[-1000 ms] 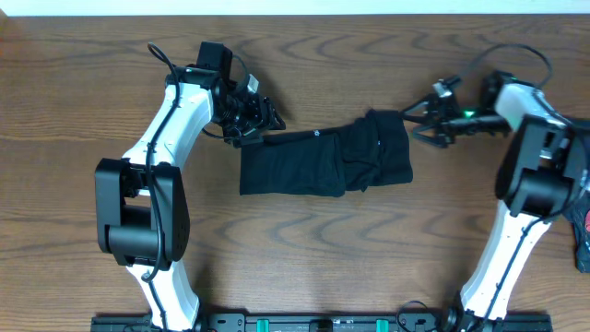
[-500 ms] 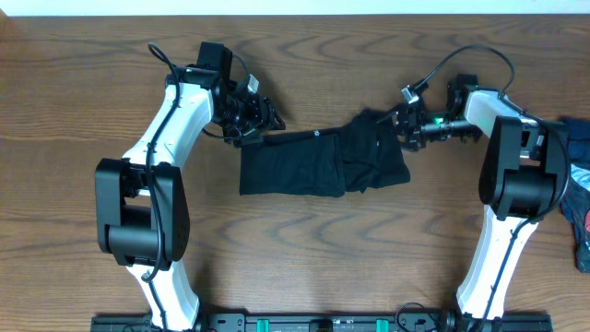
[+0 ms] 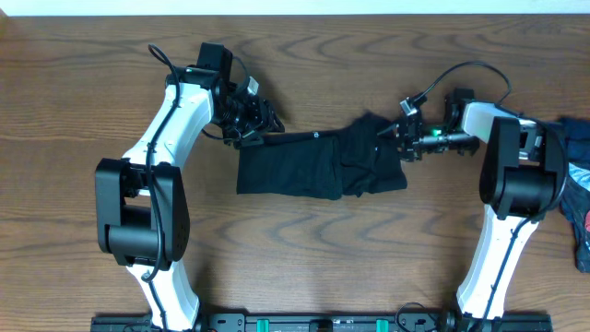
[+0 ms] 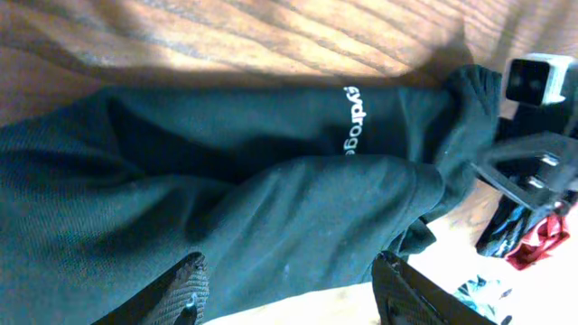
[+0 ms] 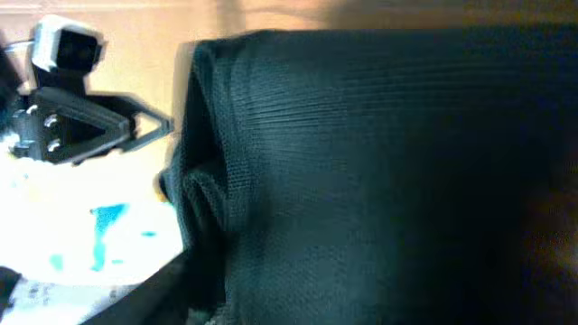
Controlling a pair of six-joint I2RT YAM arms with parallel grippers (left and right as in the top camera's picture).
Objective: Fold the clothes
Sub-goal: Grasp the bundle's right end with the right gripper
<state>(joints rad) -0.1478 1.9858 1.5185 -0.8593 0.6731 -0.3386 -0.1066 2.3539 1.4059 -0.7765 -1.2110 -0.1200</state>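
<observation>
The clothes (image 3: pixel 304 166) are one black top, lying bunched and partly folded across the middle of the wooden table (image 3: pixel 295 258). My left gripper (image 3: pixel 261 129) sits at the top's upper left corner. In the left wrist view its jaws (image 4: pixel 289 264) stand apart, with black fabric (image 4: pixel 271 181) and white logo lettering (image 4: pixel 348 122) just beyond them. My right gripper (image 3: pixel 403 140) is pushed into the top's right edge. Black cloth (image 5: pixel 379 162) fills the right wrist view, and only one dark finger (image 5: pixel 153 289) shows, so its jaw gap is hidden.
A dark blue bundle with red patches (image 3: pixel 581 203) lies at the table's right edge, its red part also showing (image 4: pixel 533 244) in the left wrist view. Each wrist camera sees the other gripper across the garment: the right gripper (image 4: pixel 533 171) and the left gripper (image 5: pixel 81 126).
My right gripper has moved left from beside the garment into its right edge. The cloth has shifted slightly to the left. The left arm has barely moved.
</observation>
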